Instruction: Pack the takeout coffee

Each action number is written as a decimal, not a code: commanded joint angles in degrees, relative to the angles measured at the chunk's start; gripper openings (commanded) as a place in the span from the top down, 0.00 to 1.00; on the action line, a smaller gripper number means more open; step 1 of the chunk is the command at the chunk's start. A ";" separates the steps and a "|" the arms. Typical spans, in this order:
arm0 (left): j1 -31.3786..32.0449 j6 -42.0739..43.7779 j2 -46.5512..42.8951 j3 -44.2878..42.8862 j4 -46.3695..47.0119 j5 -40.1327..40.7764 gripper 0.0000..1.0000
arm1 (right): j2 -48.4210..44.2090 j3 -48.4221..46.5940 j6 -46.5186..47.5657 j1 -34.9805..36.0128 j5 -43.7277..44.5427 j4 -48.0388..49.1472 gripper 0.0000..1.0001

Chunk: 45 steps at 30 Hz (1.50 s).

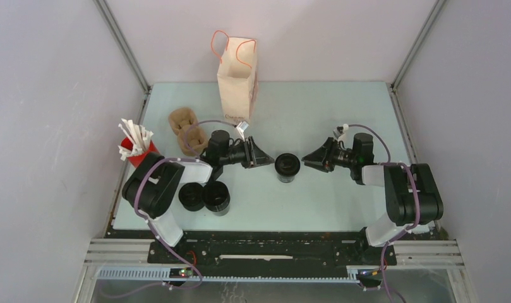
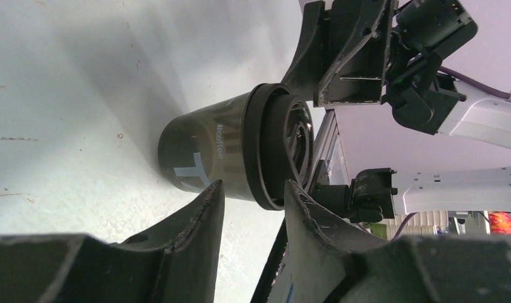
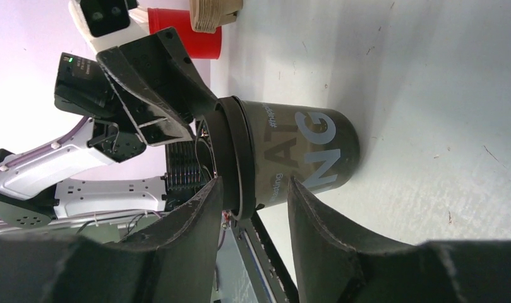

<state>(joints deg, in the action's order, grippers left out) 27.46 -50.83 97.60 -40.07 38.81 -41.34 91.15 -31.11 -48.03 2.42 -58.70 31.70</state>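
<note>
Cup [image 1: 286, 166] between left gripper [image 1: 269, 158], right gripper [image 1: 306, 161]

Takeout coffee [image 1: 286, 166] between left end effector [image 1: 268, 158] and right end effector [image 1: 306, 161], bag [image 1: 237, 79] behind

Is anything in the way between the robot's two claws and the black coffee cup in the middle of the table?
No, nothing visible. The left gripper and the right gripper sit right at the takeout coffee cup, one on each side, close by its lid.
</note>
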 commanded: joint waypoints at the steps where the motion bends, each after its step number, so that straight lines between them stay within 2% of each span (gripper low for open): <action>1: 0.42 1.44 1.12 -1.24 1.96 -1.91 0.55 | 0.36 0.09 -0.54 0.48 -0.72 3.68 0.50; 5: 0.65 1.54 2.26 -2.03 1.71 -2.25 0.56 | 1.58 0.09 -0.17 0.98 -0.43 3.95 0.50; 11: 0.83 1.79 2.63 -2.31 1.71 -2.34 0.56 | 2.83 -0.59 -0.23 2.03 -0.55 4.70 0.56; 23: 1.28 2.99 3.74 -3.85 -1.11 -1.44 0.54 | 3.03 -0.70 -0.19 2.58 -1.05 4.92 0.53; 30: 1.41 4.91 2.62 -3.86 -5.58 1.84 0.58 | 2.10 -0.70 0.19 2.88 -1.29 4.00 0.50; 36: 2.64 8.26 1.33 -5.08 -12.34 5.59 0.60 | 3.42 -0.62 2.43 3.28 0.51 0.22 0.54; 42: 3.12 9.36 1.00 -5.66 -14.94 7.92 0.62 | 3.40 0.67 5.16 3.62 3.55 -2.25 0.57; 45: 3.45 10.17 0.13 -5.52 -17.16 10.70 0.63 | 4.61 2.63 4.95 3.56 4.86 0.61 0.58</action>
<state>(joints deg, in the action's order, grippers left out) 29.67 -44.75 99.39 -44.91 27.66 -36.64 94.15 -31.07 -46.68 5.28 -59.02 32.80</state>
